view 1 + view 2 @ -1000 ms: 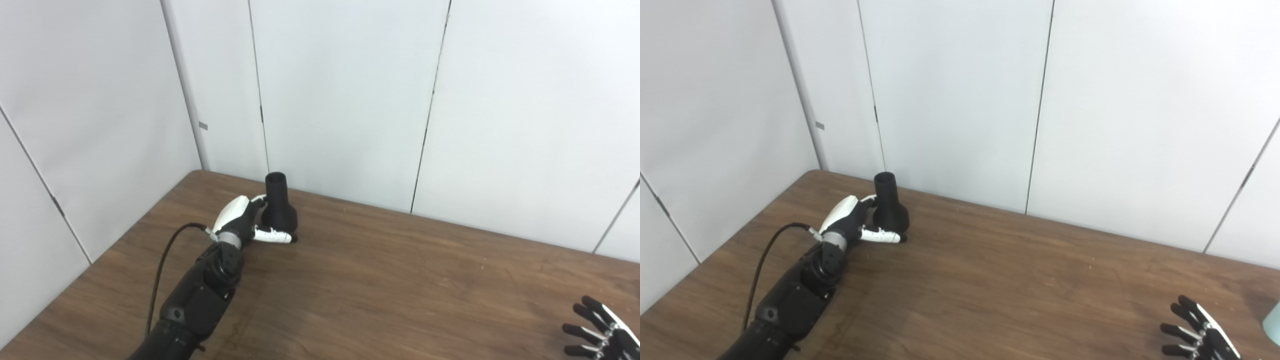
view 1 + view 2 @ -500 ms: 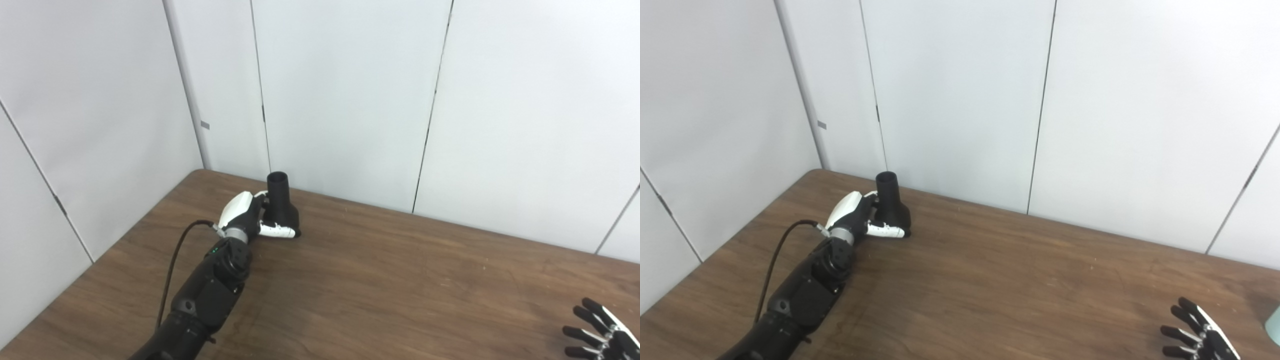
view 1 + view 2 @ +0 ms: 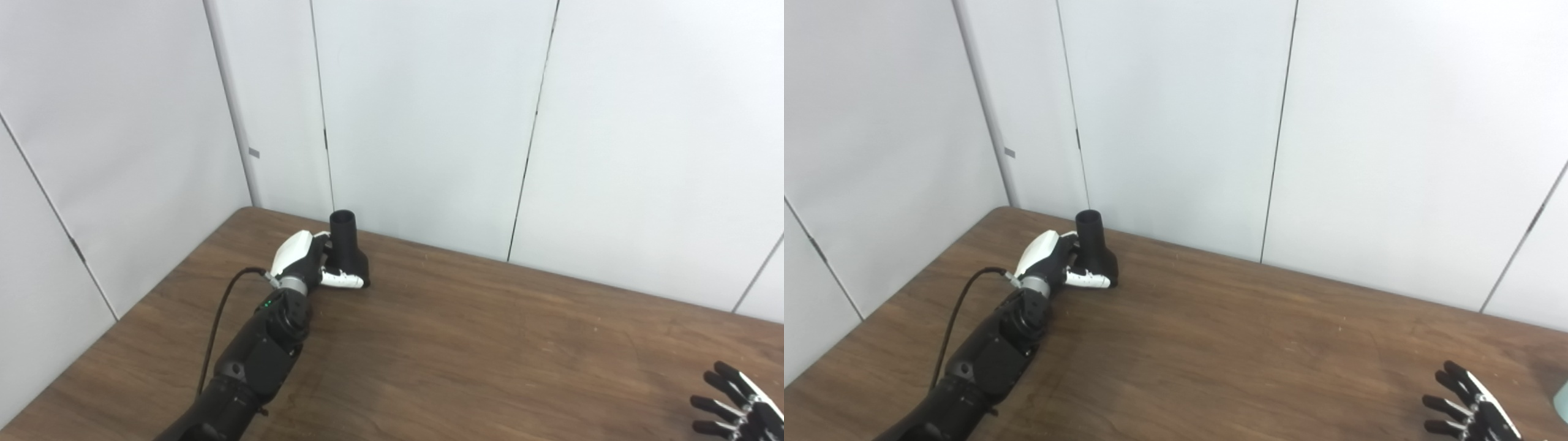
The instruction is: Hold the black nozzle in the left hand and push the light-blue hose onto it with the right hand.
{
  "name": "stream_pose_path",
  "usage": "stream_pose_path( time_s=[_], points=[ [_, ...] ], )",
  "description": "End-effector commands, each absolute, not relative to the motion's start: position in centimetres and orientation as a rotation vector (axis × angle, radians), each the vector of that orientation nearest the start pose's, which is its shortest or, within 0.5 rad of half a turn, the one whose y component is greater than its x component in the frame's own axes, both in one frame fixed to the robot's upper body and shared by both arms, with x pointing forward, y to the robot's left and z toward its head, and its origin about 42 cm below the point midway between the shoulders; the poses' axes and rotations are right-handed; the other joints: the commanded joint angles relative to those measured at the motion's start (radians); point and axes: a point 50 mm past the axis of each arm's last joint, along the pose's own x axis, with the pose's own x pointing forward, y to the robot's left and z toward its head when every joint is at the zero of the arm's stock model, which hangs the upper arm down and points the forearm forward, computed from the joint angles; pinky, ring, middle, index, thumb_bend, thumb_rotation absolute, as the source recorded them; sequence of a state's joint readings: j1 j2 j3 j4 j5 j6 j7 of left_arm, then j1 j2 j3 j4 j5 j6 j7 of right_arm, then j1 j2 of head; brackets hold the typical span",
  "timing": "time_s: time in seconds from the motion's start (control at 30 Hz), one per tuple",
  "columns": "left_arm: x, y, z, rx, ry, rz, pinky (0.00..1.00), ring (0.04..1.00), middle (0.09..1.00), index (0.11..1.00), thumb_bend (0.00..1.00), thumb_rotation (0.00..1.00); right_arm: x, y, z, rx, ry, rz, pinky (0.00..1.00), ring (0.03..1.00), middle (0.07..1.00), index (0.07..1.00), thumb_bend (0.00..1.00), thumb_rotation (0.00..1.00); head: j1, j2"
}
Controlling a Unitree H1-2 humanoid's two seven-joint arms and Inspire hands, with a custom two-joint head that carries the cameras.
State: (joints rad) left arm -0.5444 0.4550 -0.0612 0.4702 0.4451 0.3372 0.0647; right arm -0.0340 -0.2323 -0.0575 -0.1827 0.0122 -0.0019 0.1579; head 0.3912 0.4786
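The black nozzle (image 3: 346, 250) stands upright on the brown table (image 3: 490, 343) near the back left corner, narrow end up. My left hand (image 3: 304, 264) reaches it from the left. Its thumb lies straight across the front of the nozzle's wide base and its fingers sit behind the neck, mostly hidden. The nozzle rests on the table between them. My right hand (image 3: 1469, 411) lies open at the bottom right, fingers spread, holding nothing. A sliver of the light-blue hose (image 3: 1562, 399) shows at the right edge of the right eye view.
White wall panels (image 3: 429, 122) stand close behind the table's back edge and along its left side. A black cable (image 3: 217, 324) loops off my left forearm.
My left hand has slid forward, closer around the nozzle, with the thumb now against its base. The nozzle and right hand have stayed put. The camera has shifted slightly.
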Motion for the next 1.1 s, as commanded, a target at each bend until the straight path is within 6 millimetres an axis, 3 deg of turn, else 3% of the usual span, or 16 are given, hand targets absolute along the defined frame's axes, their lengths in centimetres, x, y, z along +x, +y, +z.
stream_pose_path(
  time_s=[0.0,0.03,0.07,0.1,0.2,0.23,0.4,0.73,0.87,1.07],
  points=[
    [45.7,36.4,20.0,0.885,0.17,0.24,0.97,0.725,0.587,0.646,0.92,0.22,29.4,-28.3,18.3,-0.245,-0.28,0.113,0.66,0.779,0.887,0.9,0.73,0.12,0.001,0.002],
    [45.7,36.3,19.8,0.894,0.159,0.234,0.88,0.667,0.581,0.614,0.91,0.21,29.4,-28.4,18.3,-0.243,-0.281,0.112,0.66,0.779,0.888,0.901,0.73,0.12,0.001,0.002],
    [45.6,36.2,19.6,0.907,0.147,0.229,0.67,0.577,0.563,0.561,0.9,0.17,29.4,-28.4,18.3,-0.241,-0.281,0.112,0.66,0.778,0.888,0.902,0.73,0.12,0.002,0.004],
    [45.6,36.2,19.5,0.916,0.138,0.226,0.58,0.528,0.548,0.541,0.89,0.16,29.4,-28.4,18.3,-0.24,-0.281,0.112,0.65,0.779,0.888,0.903,0.73,0.12,0.002,0.004],
    [45.4,36.3,18.4,0.98,0.068,0.219,0.35,0.422,0.445,0.504,0.58,0.04,29.4,-28.4,18.4,-0.236,-0.281,0.111,0.65,0.78,0.888,0.903,0.73,0.12,0.004,0.007],
    [45.3,36.3,18.2,0.992,0.053,0.217,0.32,0.405,0.429,0.504,0.55,0.02,29.4,-28.4,18.4,-0.236,-0.281,0.111,0.65,0.781,0.889,0.903,0.73,0.12,0.004,0.007],
    [44.9,36.3,16.8,1.102,-0.001,0.205,0.32,0.412,0.434,0.504,0.53,0.0,29.4,-28.3,18.6,-0.237,-0.28,0.111,0.64,0.781,0.89,0.908,0.72,0.11,0.004,0.01],
    [44.2,35.2,15.6,1.091,0.025,0.145,0.32,0.405,0.42,0.507,0.52,0.0,29.6,-28.2,19.0,-0.25,-0.286,0.11,0.64,0.776,0.887,0.901,0.72,0.11,-0.015,0.013],
    [43.7,33.4,14.8,1.099,0.008,0.058,0.28,0.388,0.42,0.506,0.52,0.0,29.7,-28.0,19.2,-0.246,-0.292,0.111,0.64,0.769,0.875,0.894,0.72,0.11,-0.04,0.016],
    [43.2,30.4,14.2,1.07,0.012,-0.155,0.31,0.405,0.416,0.505,0.52,0.0,30.0,-27.8,18.8,-0.232,-0.293,0.109,0.65,0.764,0.872,0.899,0.74,0.14,-0.08,0.023]
  ],
)
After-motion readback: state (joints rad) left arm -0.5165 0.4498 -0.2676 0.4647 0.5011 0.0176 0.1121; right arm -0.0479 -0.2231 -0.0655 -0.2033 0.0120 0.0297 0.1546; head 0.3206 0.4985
